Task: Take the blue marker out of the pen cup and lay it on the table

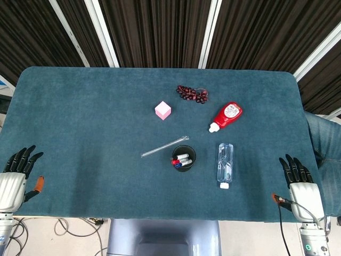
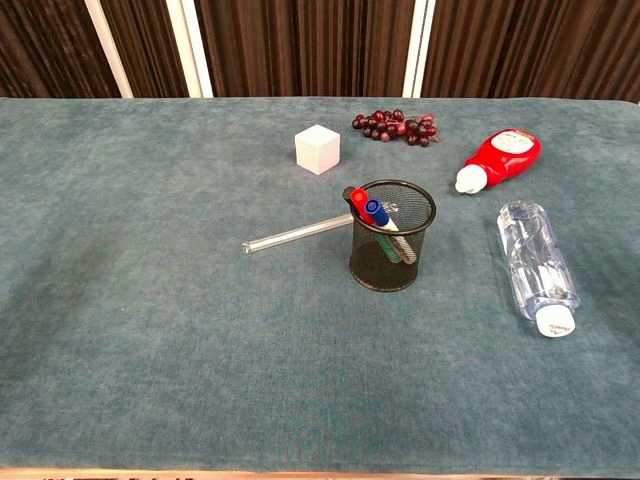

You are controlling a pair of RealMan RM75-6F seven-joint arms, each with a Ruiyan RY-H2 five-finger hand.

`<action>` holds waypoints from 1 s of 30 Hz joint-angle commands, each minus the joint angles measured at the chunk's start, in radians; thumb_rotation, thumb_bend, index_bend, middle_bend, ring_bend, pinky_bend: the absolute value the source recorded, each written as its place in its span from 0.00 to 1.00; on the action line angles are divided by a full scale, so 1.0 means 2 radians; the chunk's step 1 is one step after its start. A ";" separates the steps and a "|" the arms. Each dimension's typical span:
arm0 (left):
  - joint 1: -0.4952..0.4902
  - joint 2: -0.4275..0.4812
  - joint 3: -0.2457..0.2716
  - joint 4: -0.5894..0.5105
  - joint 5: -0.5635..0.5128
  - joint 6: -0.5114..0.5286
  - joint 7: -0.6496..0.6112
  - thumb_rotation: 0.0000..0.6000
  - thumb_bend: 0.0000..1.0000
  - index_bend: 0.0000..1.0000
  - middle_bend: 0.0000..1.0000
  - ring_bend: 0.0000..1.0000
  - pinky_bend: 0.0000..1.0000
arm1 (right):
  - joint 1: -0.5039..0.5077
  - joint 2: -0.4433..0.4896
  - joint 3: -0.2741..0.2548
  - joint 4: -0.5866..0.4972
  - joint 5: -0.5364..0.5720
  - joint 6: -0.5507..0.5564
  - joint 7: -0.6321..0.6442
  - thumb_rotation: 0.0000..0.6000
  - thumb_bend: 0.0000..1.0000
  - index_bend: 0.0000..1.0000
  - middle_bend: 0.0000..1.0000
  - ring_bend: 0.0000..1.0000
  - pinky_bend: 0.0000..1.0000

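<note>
The blue marker (image 2: 377, 213) stood in the black mesh pen cup (image 2: 391, 250) beside a red marker (image 2: 360, 200), both leaning toward the cup's left rim. No writing on them could be read, and the label on the red squeeze bottle (image 2: 501, 154) was too small to make out.

My left hand (image 1: 16, 176) lay at the near left edge of the table, fingers spread, holding nothing. My right hand (image 1: 299, 182) lay at the near right edge, fingers likewise apart and empty, well away from the cup.

The table (image 2: 150, 330) was covered in teal cloth. On it lay a clear rod (image 2: 297, 234) just behind the cup, a clear bottle (image 2: 536, 266), a white cube (image 2: 318, 149) and grapes (image 2: 394, 127). Dark slatted panels stood behind.
</note>
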 commanded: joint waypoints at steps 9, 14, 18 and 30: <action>0.001 -0.001 -0.002 -0.004 -0.009 -0.003 0.005 1.00 0.44 0.16 0.03 0.03 0.11 | 0.017 -0.008 -0.002 -0.021 -0.013 -0.020 0.118 1.00 0.19 0.00 0.00 0.00 0.17; 0.001 -0.001 -0.003 -0.005 -0.012 -0.005 0.007 1.00 0.44 0.16 0.03 0.03 0.11 | 0.040 -0.022 0.004 -0.037 -0.002 -0.055 0.152 1.00 0.19 0.03 0.00 0.00 0.17; 0.001 -0.001 -0.003 -0.008 -0.016 -0.007 0.005 1.00 0.44 0.16 0.03 0.03 0.11 | 0.054 -0.037 0.013 -0.059 0.014 -0.077 0.180 1.00 0.19 0.08 0.00 0.00 0.17; 0.001 0.001 -0.004 -0.012 -0.023 -0.012 0.004 1.00 0.44 0.16 0.03 0.03 0.11 | 0.104 -0.113 0.040 -0.070 0.046 -0.126 0.126 1.00 0.26 0.29 0.00 0.00 0.17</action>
